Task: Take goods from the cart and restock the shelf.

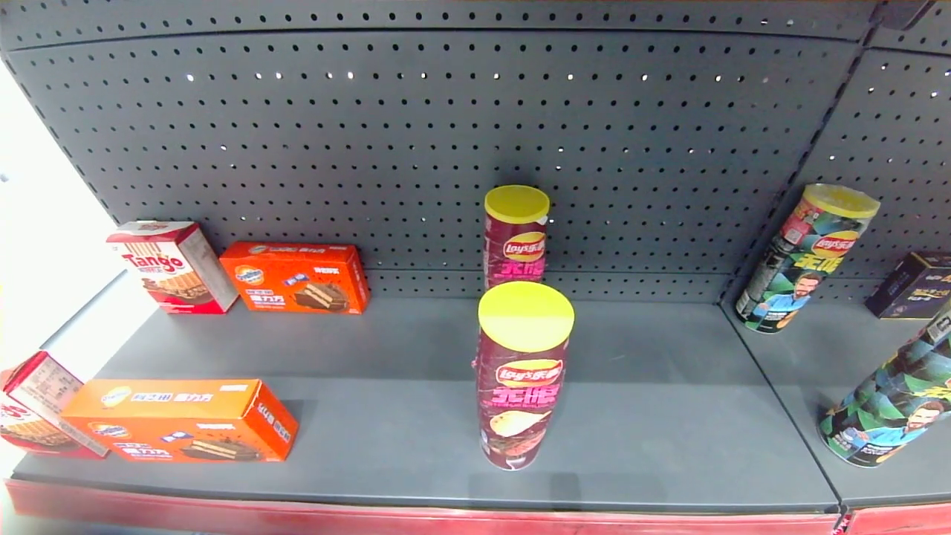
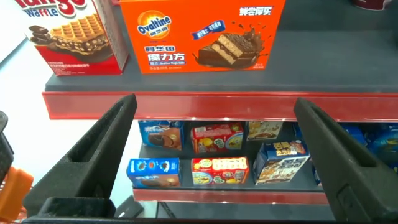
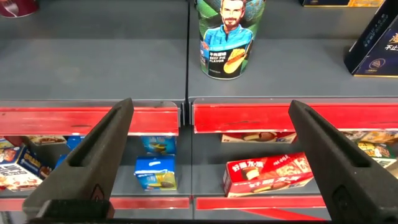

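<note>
The grey shelf holds two maroon chip cans with yellow lids, one in front and one at the back. Orange boxes lie front left and back left. My left gripper is open with nothing between its fingers, level with the shelf's red front edge, below an orange box. My right gripper is open with nothing in it, facing the red edge below a green chip can.
Red-and-white wafer boxes stand back left and front left. Green cans and a dark box fill the right bay. The lower shelf holds small boxes. Free room lies right of the maroon cans.
</note>
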Controlling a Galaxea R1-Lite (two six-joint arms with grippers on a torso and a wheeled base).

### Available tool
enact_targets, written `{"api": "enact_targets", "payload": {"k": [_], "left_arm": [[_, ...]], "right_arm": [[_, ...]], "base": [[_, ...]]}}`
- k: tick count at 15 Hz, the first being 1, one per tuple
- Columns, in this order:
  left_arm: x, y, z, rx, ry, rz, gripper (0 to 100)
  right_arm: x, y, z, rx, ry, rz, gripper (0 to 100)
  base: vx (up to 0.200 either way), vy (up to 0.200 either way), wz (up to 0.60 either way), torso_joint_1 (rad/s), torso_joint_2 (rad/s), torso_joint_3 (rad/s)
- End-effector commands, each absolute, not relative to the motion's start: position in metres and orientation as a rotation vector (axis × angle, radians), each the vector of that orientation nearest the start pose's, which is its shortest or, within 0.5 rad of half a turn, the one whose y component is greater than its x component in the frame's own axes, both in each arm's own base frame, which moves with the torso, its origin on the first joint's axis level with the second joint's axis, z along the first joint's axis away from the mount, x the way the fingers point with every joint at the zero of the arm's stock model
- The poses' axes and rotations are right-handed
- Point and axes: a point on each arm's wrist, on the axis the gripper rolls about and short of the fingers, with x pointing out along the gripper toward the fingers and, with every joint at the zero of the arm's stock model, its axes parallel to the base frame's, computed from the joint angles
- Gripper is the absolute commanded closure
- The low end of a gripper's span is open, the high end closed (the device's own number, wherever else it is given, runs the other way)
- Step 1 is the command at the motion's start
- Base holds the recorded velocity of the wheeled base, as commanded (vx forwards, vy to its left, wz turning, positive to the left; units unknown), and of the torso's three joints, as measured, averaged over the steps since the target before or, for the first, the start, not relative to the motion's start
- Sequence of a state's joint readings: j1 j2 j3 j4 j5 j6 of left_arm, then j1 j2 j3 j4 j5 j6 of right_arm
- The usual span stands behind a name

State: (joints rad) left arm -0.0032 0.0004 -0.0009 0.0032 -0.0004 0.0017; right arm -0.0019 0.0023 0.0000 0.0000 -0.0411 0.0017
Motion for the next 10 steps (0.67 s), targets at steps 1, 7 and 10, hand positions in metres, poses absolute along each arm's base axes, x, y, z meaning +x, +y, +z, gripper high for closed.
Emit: {"api": "enact_targets", "payload": {"k": [1, 7, 10], "left_arm": [[-0.0229, 0.0, 0.0756, 0.002, 0.002, -0.005, 0], [-0.0228, 0.0, 0.0752, 0.002, 0.003, -0.005, 0], [-0.0228, 0.0001, 0.0752, 0.0, 0.003, -0.003, 0]], "right_arm": [[-0.0225, -0.0009, 0.0756, 0.001, 0.005, -0.043, 0], [-0.0225, -0.0009, 0.0756, 0.003, 0.005, -0.043, 0], [-0.0225, -0.0009, 0.0756, 0.001, 0.005, -0.043, 0]], "base": [[0.0, 0.0, 0.0, 0.0, 0.0, 0.0], [0.0, 0.0, 0.0, 0.0, 0.0, 0.0], [0.0, 0.0, 0.0, 0.0, 0.0, 0.0]]}}
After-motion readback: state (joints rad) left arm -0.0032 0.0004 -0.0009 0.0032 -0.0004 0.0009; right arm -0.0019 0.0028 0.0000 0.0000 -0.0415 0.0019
